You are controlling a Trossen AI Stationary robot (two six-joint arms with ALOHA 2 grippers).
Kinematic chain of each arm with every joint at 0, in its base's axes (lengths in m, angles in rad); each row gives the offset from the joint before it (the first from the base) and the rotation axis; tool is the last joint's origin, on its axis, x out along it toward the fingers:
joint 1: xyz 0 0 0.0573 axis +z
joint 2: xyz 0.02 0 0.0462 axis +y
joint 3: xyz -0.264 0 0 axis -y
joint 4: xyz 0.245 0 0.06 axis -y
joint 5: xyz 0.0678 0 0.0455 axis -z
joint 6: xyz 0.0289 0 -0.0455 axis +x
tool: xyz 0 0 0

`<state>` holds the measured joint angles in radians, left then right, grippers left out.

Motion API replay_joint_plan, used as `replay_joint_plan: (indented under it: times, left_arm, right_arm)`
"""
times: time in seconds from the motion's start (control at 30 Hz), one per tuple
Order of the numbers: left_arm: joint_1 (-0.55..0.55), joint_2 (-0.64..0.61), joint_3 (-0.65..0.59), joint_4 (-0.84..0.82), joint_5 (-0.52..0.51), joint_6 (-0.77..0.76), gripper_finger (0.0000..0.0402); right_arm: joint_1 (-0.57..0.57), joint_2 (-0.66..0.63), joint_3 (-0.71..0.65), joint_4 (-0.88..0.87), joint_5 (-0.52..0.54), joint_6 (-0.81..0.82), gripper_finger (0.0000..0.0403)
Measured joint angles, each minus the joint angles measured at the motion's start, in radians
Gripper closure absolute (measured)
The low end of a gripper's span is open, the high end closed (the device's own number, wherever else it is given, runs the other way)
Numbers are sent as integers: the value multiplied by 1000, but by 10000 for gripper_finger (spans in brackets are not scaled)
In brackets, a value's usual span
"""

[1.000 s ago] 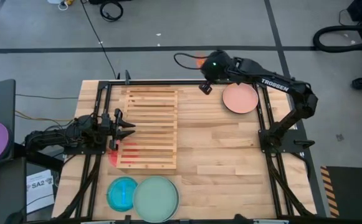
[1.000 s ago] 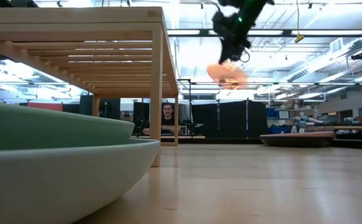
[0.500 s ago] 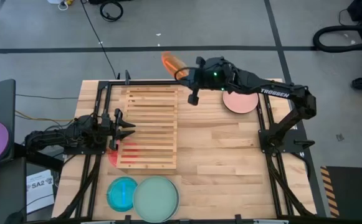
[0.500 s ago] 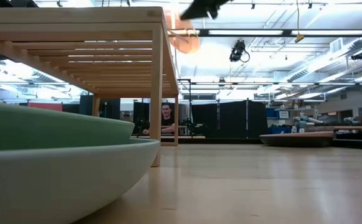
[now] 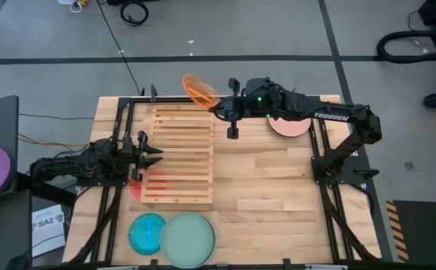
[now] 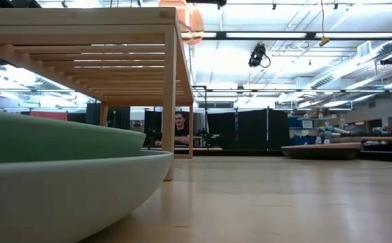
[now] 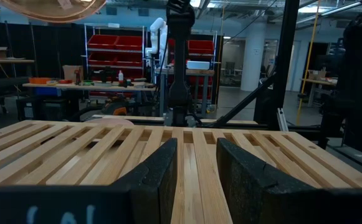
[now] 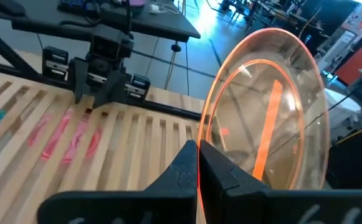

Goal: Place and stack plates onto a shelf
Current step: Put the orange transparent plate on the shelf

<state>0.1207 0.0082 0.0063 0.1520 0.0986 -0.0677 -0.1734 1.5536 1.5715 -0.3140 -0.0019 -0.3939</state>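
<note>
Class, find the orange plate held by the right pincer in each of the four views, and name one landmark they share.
High view: orange plate, above the shelf's far edge.
Low view: top edge, above the shelf corner.
Left wrist view: top corner.
Right wrist view: clamped edge-on in the right pincer.
Shared landmark: the shelf.

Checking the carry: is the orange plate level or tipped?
Tipped: the orange plate stands nearly on edge, rim pinched in the right end effector above the shelf.
</note>
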Motion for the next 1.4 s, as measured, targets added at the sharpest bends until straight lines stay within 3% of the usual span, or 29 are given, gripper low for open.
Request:
replay_joint_plan:
  times: [0.6, 1.4]
  left_arm:
    - [0, 5, 0, -15, 0, 0, 283]
    - [0, 5, 0, -26, 0, 0, 283]
  right_arm:
    - [10, 281, -1, 163, -18, -145, 395]
    - [10, 311, 0, 88, -45, -141, 393]
